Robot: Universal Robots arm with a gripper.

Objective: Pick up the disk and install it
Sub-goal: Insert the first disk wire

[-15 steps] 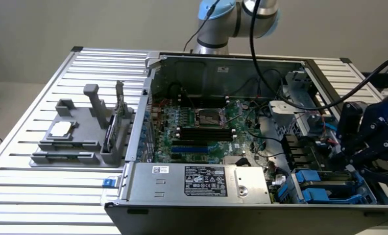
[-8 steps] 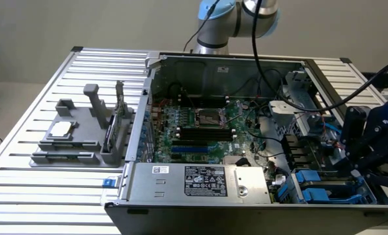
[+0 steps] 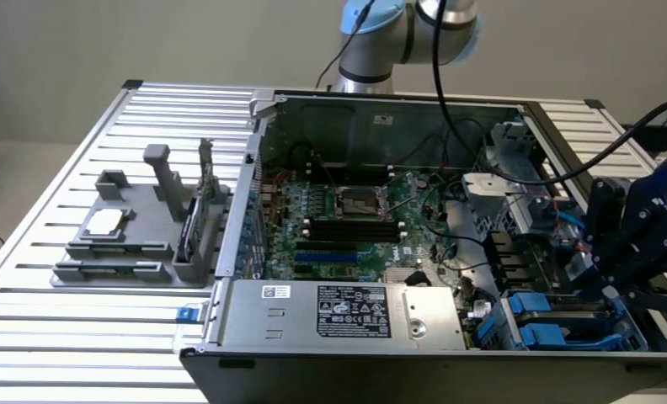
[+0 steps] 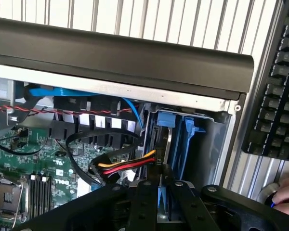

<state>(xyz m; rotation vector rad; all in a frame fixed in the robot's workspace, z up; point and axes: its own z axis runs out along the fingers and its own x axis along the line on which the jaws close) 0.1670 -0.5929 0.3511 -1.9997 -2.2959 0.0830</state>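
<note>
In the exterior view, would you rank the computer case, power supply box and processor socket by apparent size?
1. computer case
2. power supply box
3. processor socket, farther back but clearly smallest

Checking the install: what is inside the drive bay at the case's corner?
The disk and a second blue carrier stand in the drive bay; the gripper hides the rest.

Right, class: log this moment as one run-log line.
stage: install | tool: shut on disk | disk: at drive bay | computer case: open
</note>
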